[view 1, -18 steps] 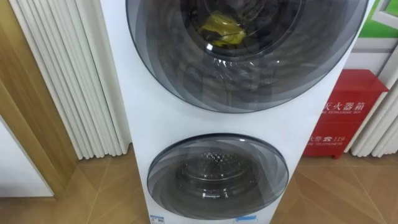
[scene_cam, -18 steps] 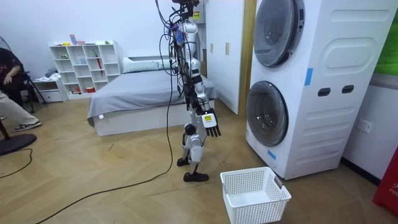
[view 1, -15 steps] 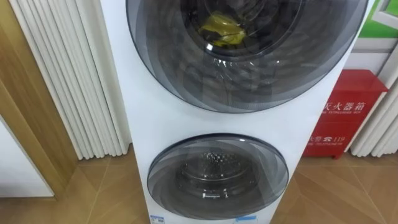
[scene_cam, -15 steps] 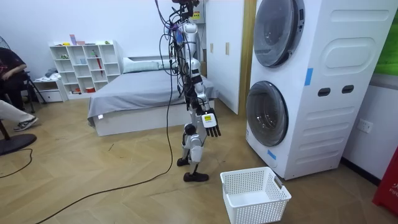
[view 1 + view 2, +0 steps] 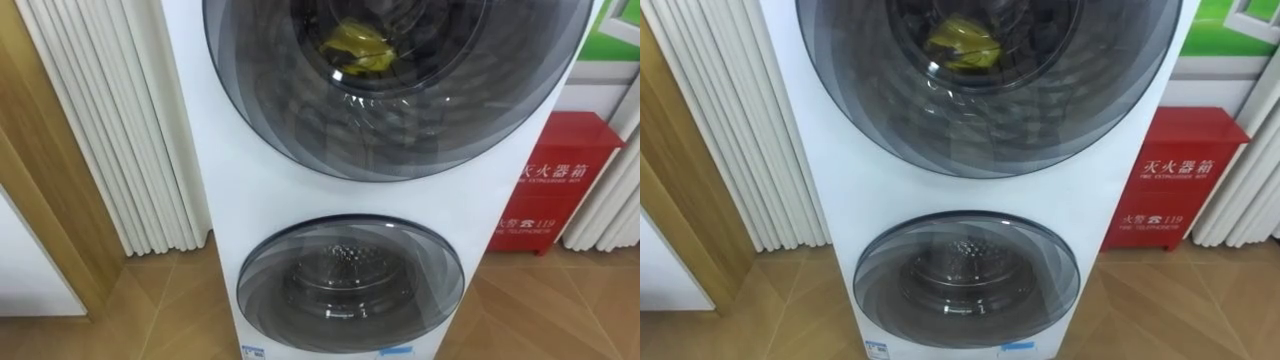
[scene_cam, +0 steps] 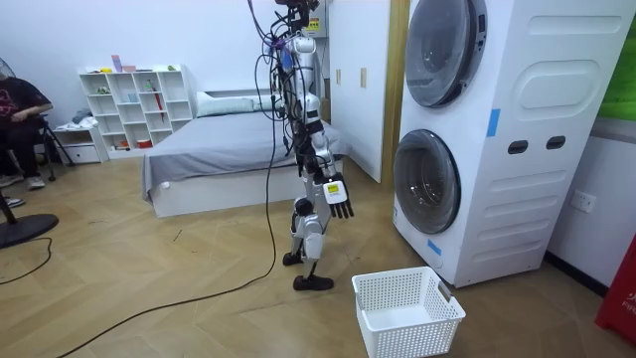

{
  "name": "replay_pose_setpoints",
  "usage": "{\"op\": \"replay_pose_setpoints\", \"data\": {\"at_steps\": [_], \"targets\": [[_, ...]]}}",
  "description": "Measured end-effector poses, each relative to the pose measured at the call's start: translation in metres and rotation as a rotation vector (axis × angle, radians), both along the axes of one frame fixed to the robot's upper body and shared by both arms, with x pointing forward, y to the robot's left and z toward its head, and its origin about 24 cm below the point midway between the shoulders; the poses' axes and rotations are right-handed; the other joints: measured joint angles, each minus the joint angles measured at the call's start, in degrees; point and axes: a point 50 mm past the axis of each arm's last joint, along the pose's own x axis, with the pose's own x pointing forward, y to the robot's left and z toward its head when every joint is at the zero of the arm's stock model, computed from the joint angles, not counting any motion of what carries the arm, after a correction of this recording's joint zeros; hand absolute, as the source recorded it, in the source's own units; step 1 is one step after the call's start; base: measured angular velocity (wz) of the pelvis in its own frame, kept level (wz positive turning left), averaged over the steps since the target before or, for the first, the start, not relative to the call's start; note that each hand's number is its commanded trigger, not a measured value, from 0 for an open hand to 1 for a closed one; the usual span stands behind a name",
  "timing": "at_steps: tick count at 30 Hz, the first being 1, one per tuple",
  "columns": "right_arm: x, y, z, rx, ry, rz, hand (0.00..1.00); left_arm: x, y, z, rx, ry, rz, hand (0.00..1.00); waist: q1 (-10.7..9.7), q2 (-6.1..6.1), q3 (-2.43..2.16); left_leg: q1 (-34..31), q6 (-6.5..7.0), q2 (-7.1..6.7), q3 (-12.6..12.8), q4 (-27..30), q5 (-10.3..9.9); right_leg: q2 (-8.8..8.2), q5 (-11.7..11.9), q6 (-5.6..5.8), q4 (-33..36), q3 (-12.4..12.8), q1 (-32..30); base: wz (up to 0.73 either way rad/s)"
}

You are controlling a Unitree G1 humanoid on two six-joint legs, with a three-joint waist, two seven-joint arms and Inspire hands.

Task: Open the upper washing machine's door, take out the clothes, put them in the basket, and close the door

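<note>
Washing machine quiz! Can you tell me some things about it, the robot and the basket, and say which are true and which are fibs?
1. The upper door of the washing machine is shut. True.
2. Something yellow lies in the upper drum. True: a yellow cloth shows through the glass.
3. The robot hand is holding the yellow cloth. False: the robot hand hangs open and empty beside the robot, short of the machine.
4. The white basket is full of clothes. False: the basket stands empty on the floor before the machine.
5. The lower door is wide open. False: the lower door is shut too.
</note>
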Motion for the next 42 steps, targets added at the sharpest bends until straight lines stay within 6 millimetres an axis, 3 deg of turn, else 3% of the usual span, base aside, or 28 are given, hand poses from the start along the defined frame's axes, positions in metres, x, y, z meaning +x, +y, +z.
{"op": "replay_pose_setpoints", "data": {"at_steps": [11,14,20,23,28,31,35,42], "targets": [[-0.001,-0.009,0.002,-0.061,0.006,-0.094,0.00,-0.006,0.002,0.001,-0.012,0.007,0.004,0.00,-0.2,-0.02,0.01,0.1,0.01,0.00,0.0,-0.1,0.0,0.09,0.0,0.00,0.0,1.3,0.1,0.00],[0.013,-0.022,0.007,-0.121,-0.052,-0.173,0.00,-0.008,0.009,0.002,-0.005,-0.005,0.052,0.00,-0.2,-0.23,0.01,0.1,0.01,-0.06,0.0,-0.1,0.0,0.08,0.0,0.00,0.0,1.3,0.1,-0.02],[0.066,-0.069,0.039,-0.334,-0.227,-0.232,0.00,-0.016,0.028,0.007,0.033,-0.001,0.062,0.00,-0.6,-1.04,-0.13,0.0,0.01,-0.15,0.1,0.0,0.0,0.01,0.0,0.00,0.1,1.0,-0.1,0.00],[0.106,-0.089,0.070,-0.445,-0.399,-0.251,0.00,-0.019,0.033,0.009,0.047,0.014,0.025,0.00,-0.9,-1.61,-0.08,-0.6,0.02,-0.14,0.0,0.1,0.0,-0.03,0.0,-0.01,0.1,0.8,-0.6,0.00],[0.149,-0.108,0.114,-0.571,-0.582,-0.194,0.00,-0.015,0.040,0.011,0.073,0.014,-0.029,0.00,-0.7,-2.62,-0.10,-1.4,0.00,-0.09,0.0,0.6,0.0,0.01,0.0,-0.02,0.2,0.7,-1.3,0.01],[0.165,-0.109,0.135,-0.608,-0.673,-0.197,0.00,-0.013,0.043,0.013,0.083,0.005,-0.035,0.00,0.1,-3.45,-0.13,-1.7,0.00,-0.07,-0.1,0.7,0.0,0.01,0.0,-0.02,0.2,0.8,-1.6,0.00],[0.191,-0.103,0.163,-0.623,-0.809,-0.205,0.00,-0.011,0.043,0.012,0.083,0.024,-0.072,0.00,0.2,-3.52,-0.20,-1.8,0.01,-0.16,-0.1,0.9,0.0,-0.12,0.0,-0.02,0.2,0.9,-1.7,-0.01],[0.218,-0.086,0.199,-0.588,-0.990,-0.168,0.00,-0.004,0.038,0.012,0.079,0.014,-0.119,0.00,1.7,-2.47,-0.35,-1.8,0.02,-0.14,0.0,0.8,0.1,-0.10,0.0,-0.02,0.1,1.3,-1.7,0.00]]}}
